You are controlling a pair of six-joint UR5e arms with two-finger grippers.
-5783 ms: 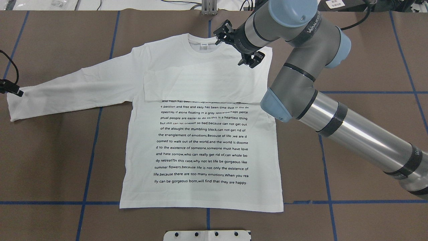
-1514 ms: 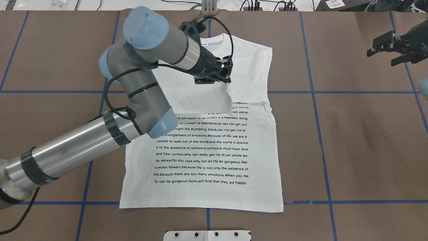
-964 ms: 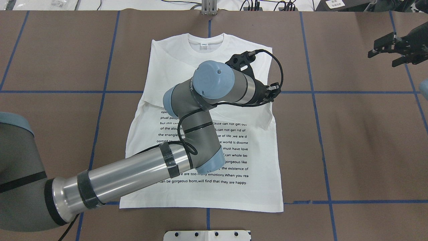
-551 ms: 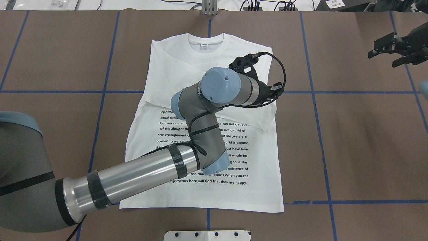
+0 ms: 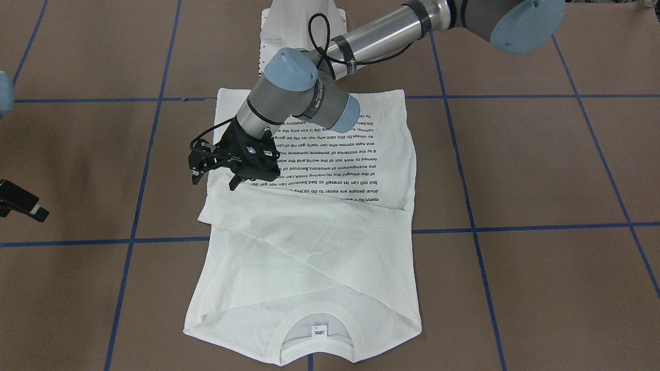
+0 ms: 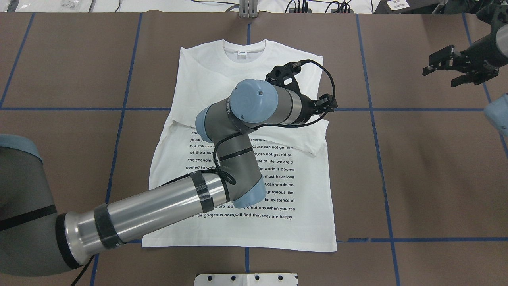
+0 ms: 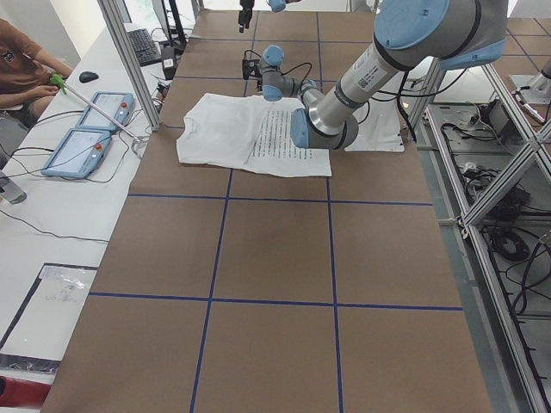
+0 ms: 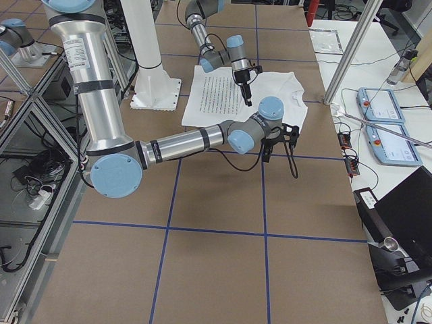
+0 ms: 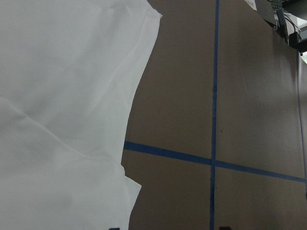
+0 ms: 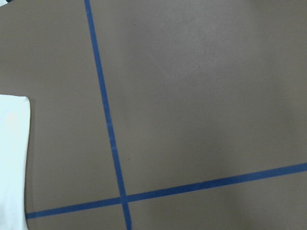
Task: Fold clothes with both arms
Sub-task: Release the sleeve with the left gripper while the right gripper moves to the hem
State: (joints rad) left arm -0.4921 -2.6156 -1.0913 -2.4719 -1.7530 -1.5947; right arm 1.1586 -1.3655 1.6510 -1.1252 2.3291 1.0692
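The white T-shirt (image 6: 206, 79) lies flat on the brown table, collar at the far side and black text facing up. Both sleeves are folded across its chest (image 5: 309, 257). One cuff end (image 6: 315, 149) reaches the shirt's right edge. My left gripper (image 5: 213, 183) hovers open and empty just above that edge, near the cuff. The left wrist view shows only the shirt's edge (image 9: 57, 96) and bare table. My right gripper (image 6: 438, 78) is open and empty, well off to the right of the shirt, and its wrist view catches a strip of white cloth (image 10: 9, 158).
Blue tape lines (image 6: 373, 109) divide the brown table cover into squares. The white pedestal plate (image 6: 246, 279) sits at the near edge. Beyond the far edge are teach pendants (image 7: 90, 129) and a seated person (image 7: 21, 60).
The left arm carried the left sleeve across the chest to the shirt's right edge and let go of it. Over the last half second the right gripper moved left, toward the shirt.
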